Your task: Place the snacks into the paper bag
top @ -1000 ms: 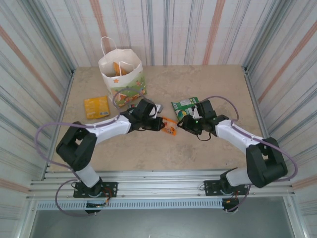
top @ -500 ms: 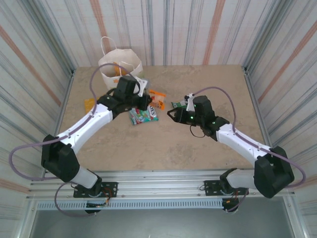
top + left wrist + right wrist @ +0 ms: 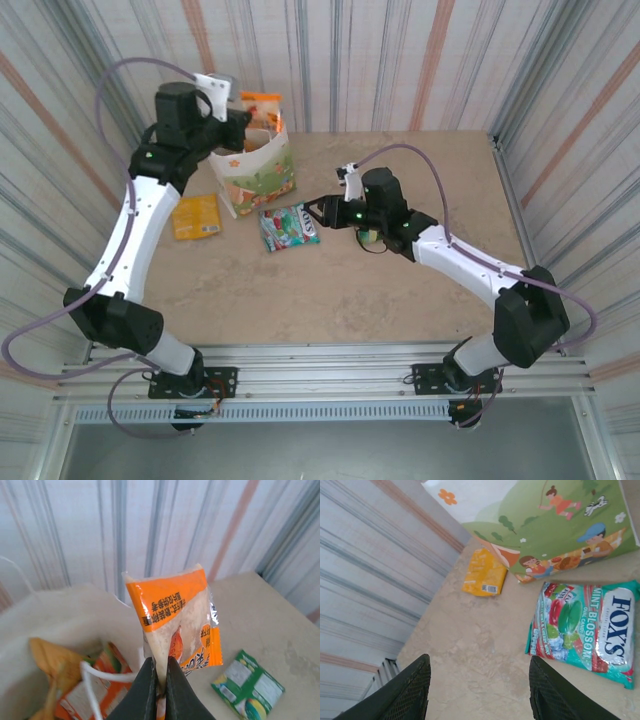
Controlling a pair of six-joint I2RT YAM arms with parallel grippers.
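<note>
both jaws of our left gripper press together on the orange packet; the paper bag gapes below and left. we should centre over its mouth, clear of the cord handle, lower, then release. our right gripper hovers spread near the green packet.

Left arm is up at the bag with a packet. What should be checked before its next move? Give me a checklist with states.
1. Grip: left gripper shut on the orange packet: ok.
2. Upright, mouth open: paper bag: ok.
3. Packet fully over the mouth: cannot tell; it sits near the rim.
4. Snag risk: cord handle loops close beside the left gripper: not ok.
5. Clearance: right gripper open, apart from the bag: ok.
6. All snacks bagged: Fox's packet and yellow packet lie on the table: not ok.
</note>
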